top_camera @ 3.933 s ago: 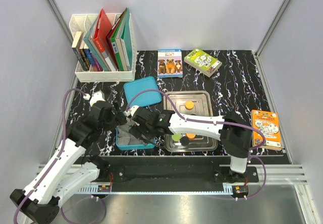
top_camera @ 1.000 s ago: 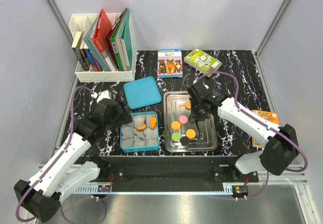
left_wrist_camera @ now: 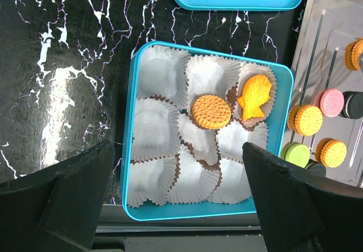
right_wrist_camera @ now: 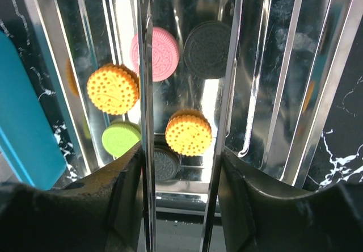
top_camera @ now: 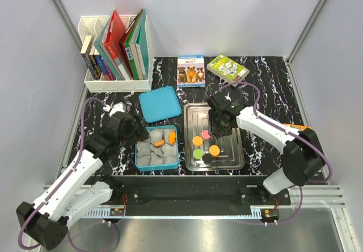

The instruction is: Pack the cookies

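Hiding the tray point(top_camera: 232, 156) rear from above, right jaws stand half-open, empty; left jaws wide, empty, over box point(left_wrist_camera: 187, 214).

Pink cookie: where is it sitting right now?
In the right wrist view the pink cookie lies on the metal tray, upper centre, just left of a black cookie and up-right of an orange cookie.
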Motion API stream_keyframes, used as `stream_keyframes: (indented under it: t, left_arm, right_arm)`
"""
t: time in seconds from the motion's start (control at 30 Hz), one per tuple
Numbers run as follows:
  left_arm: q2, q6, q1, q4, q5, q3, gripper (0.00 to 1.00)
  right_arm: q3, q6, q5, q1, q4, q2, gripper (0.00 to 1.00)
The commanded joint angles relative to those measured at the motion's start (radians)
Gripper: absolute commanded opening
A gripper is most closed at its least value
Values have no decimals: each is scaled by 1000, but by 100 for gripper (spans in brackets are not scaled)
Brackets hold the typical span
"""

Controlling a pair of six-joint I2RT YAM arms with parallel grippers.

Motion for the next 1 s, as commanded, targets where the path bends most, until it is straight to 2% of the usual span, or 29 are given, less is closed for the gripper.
stream_keyframes:
  t: [0.0,0.13,0.5,0.97]
  left_arm:
    - [0,13,1,46,13,0,99]
    - [0,13,1,46,7,-3,99]
    - [0,13,1,46,3,-5,99]
    - [-5,8,1,46,3,-3,99]
  right_arm:
    - [11,-24,22,-20,50,29,56]
    - [10,-32,11,-34,68,51,59]
    - [-28,-27,-46,-54,113,77,57]
    - [-48,-8,-109,-57,113,-7,43]
